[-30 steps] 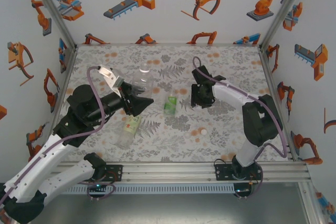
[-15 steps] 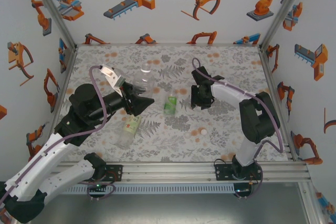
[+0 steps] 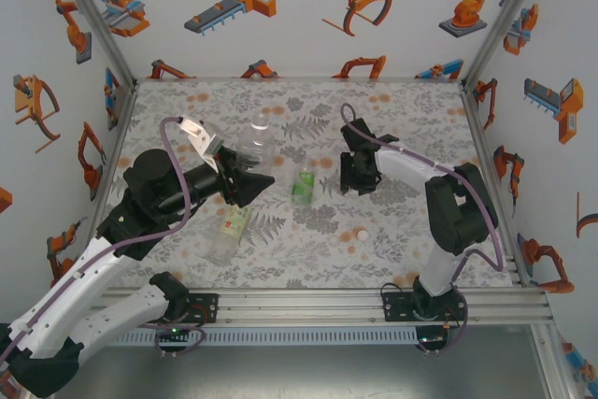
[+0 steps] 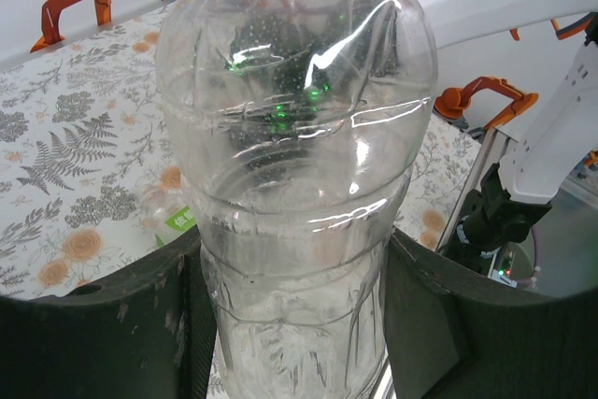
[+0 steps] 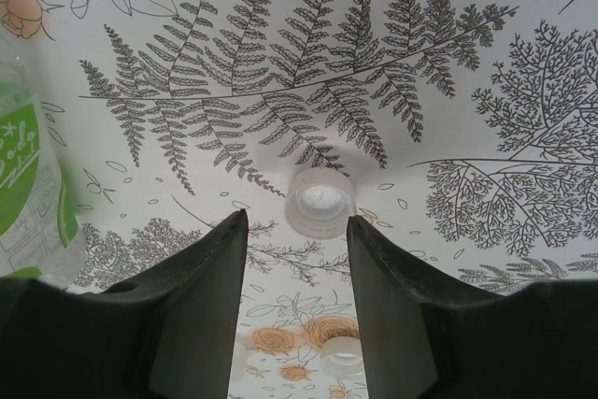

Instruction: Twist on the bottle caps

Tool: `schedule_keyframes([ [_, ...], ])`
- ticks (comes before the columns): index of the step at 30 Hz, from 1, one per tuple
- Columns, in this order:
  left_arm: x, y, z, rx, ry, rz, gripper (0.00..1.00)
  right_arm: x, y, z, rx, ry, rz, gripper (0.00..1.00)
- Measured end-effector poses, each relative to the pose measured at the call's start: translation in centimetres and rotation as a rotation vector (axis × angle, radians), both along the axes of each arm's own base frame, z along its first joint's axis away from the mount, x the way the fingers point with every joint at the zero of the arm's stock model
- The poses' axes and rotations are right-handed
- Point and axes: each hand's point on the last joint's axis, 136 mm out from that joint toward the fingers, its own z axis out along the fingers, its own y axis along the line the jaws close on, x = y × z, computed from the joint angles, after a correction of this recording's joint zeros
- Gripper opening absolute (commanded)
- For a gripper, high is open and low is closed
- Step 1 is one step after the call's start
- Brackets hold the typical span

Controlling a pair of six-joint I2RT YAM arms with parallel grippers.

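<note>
A pale round cap (image 5: 320, 200) lies flat on the floral table (image 3: 411, 119), open side up, right of centre, seen in the gap just past the tips of the right gripper (image 5: 295, 221). That gripper's jaws stand apart and released, gripping nothing; whether they touch the cap I cannot tell. A second cap (image 5: 341, 352) lies a little nearer. Just left of them the green-label bottle (image 3: 302, 184) lies on its side, neck to the far side; its contents cannot be made out. Farther left, the plain bottle (image 4: 299, 184) is clenched by its body between the fingers (image 4: 103, 334) of the left gripper (image 3: 245, 173); it looks empty, with its long axis about upright and neck uppermost. Nearer, the yellow-green-label bottle (image 3: 227, 234) lies on its side, its long axis running near to far.
</note>
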Motion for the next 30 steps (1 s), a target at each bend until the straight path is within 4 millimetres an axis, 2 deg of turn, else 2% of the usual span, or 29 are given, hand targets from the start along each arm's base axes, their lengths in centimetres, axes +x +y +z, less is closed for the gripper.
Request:
schedule_keyframes([
  [22, 0.0, 0.0, -0.5, 0.012, 0.018, 0.004, 0.00, -0.5, -0.2, -1.2, -0.012, 0.023, 0.000, 0.44],
  [30, 0.0, 0.0, -0.7, 0.017, 0.024, 0.004, 0.00, -0.5, -0.3, -1.1, -0.013, 0.025, 0.000, 0.45],
])
